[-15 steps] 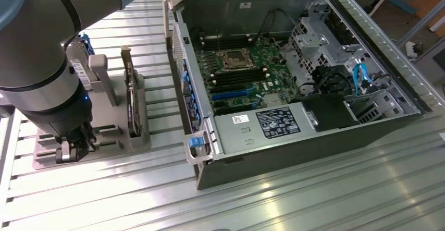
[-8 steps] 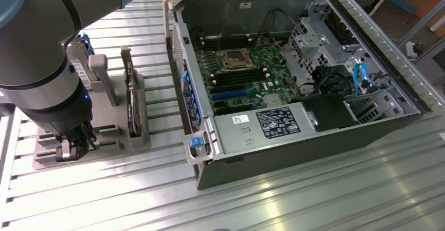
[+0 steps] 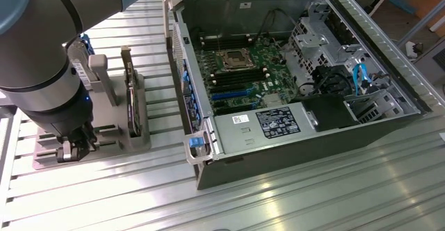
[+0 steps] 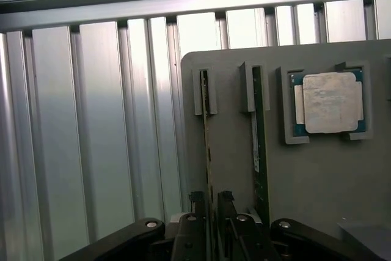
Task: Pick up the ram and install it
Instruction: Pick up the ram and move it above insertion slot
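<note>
Pincer [image 4: 211, 207] down at gray holder [image 4: 317, 175] on worktop [image 4: 91, 120], astride ram [image 4: 208, 151] standing on edge; clamped or apart: can't tell.

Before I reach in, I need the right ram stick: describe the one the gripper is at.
Beside the open computer case, a grey tray holds two ram sticks on edge. The ram is the one the gripper straddles, farther from the processor chip than its twin.

Exterior high, wide — wrist close over the shared holder [image 4: 317, 175].
</note>
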